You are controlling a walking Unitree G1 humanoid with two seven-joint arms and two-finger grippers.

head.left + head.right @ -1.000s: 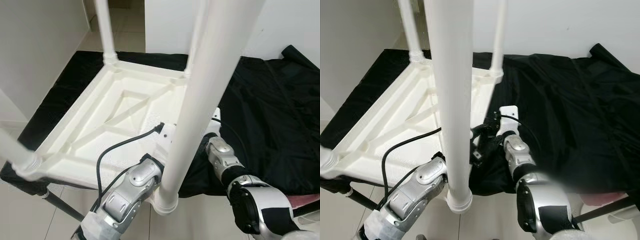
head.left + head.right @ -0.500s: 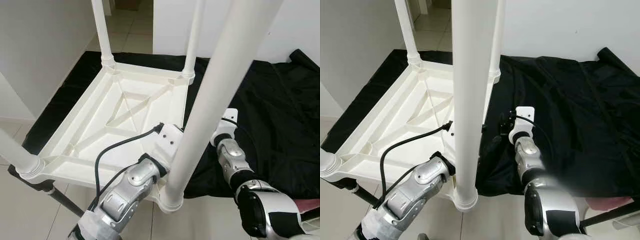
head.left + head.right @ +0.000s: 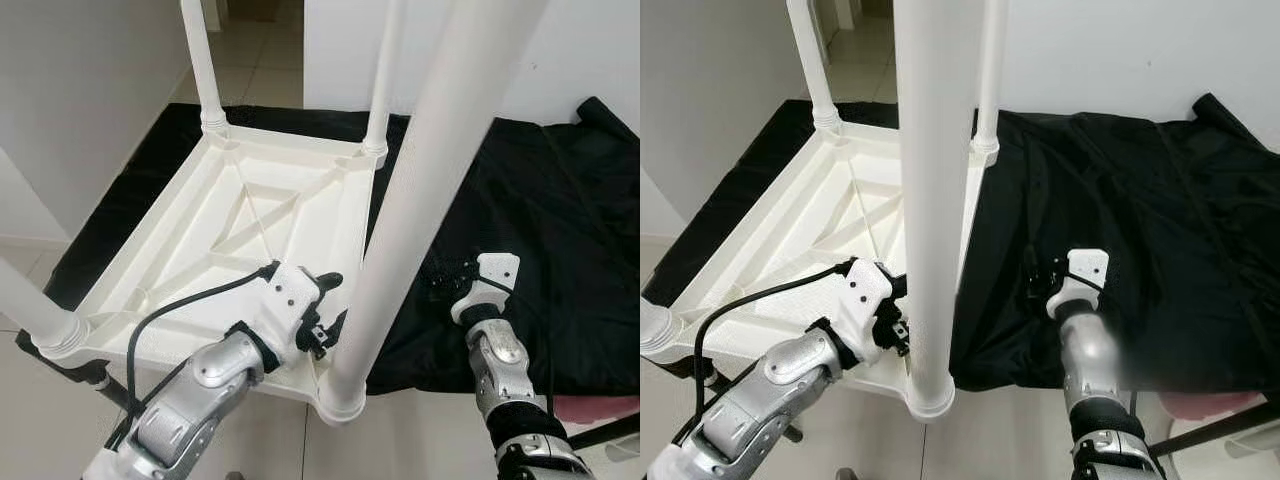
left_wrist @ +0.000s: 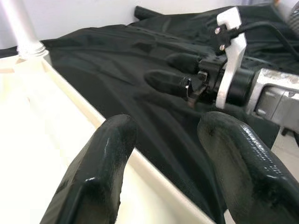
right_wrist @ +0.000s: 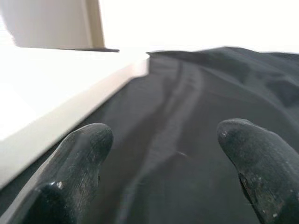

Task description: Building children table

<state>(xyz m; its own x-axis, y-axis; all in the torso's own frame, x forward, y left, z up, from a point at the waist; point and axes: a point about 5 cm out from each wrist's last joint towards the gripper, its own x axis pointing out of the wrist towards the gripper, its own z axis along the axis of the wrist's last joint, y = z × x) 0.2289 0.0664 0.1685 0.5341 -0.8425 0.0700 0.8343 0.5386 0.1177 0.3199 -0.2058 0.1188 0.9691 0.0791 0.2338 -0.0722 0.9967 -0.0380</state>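
White upturned table [image 3: 250, 215] on black cloth [image 3: 560, 220]; left claw [image 3: 325, 305] by its near edge, right claw [image 3: 1035, 280] over cloth, both spread apart.

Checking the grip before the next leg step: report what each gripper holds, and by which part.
Nothing is held. The left gripper is open over the upturned white plastic table rim; the right gripper is open above the black cloth.

You see the table [image 3: 250, 215] upside down at centre-left, lying on the cloth [image 3: 560, 230] | its near leg [image 3: 420, 200] rises through frame centre | left gripper [image 3: 325, 315] sits lower centre beside that leg | right gripper [image 3: 445, 280] lower right, over the cloth.
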